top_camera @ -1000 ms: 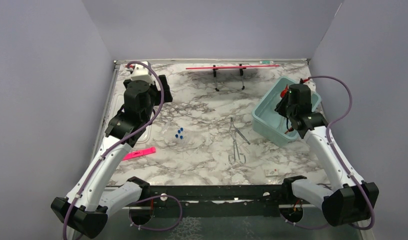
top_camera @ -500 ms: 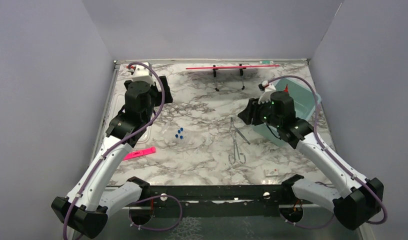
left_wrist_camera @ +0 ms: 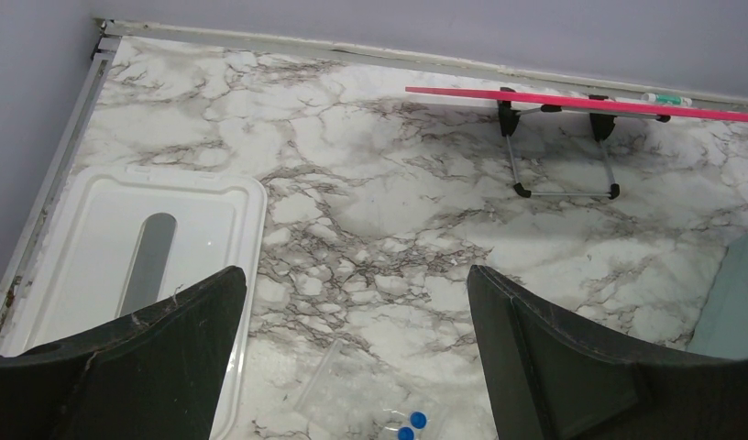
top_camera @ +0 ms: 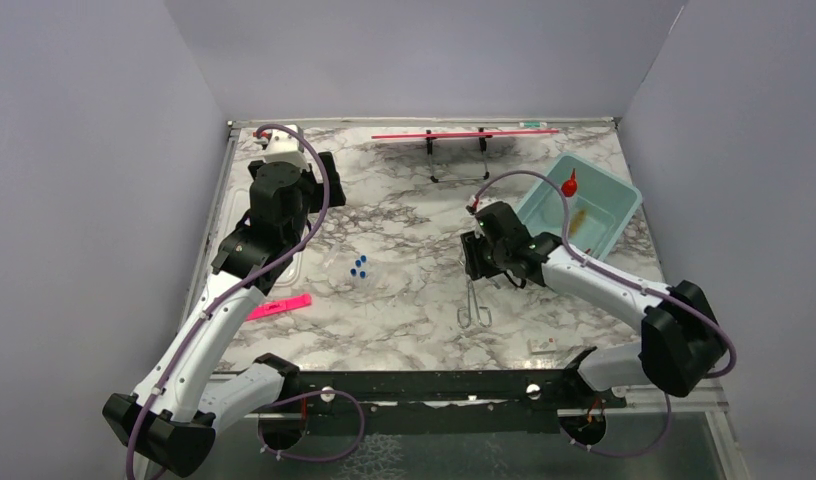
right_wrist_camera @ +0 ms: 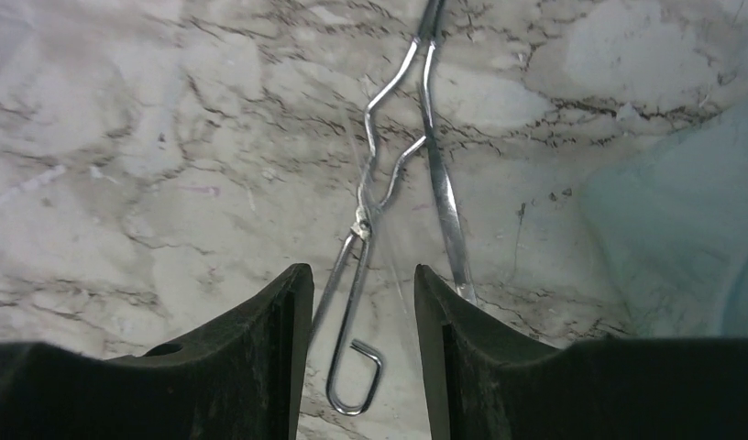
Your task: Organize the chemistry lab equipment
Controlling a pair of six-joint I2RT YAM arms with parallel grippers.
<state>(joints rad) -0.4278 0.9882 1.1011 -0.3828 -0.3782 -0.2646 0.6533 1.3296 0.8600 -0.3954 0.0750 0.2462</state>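
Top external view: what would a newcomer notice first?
The right end effector, jaws open, hangs over the metal forceps near the middle of the view. Next comes the teal bin at the right rear, with the red-nozzled squeeze bottle and tan brush inside. A long red rod runs along the back.

left arm (top_camera: 209,315): white shells, black joints | right arm (top_camera: 594,280): same white-and-black build | cable (top_camera: 325,195): purple, one looped along each arm | bases (top_camera: 269,375): black, on a black rail (top_camera: 424,385) | jaws: matte black, blocky, lightly scuffed
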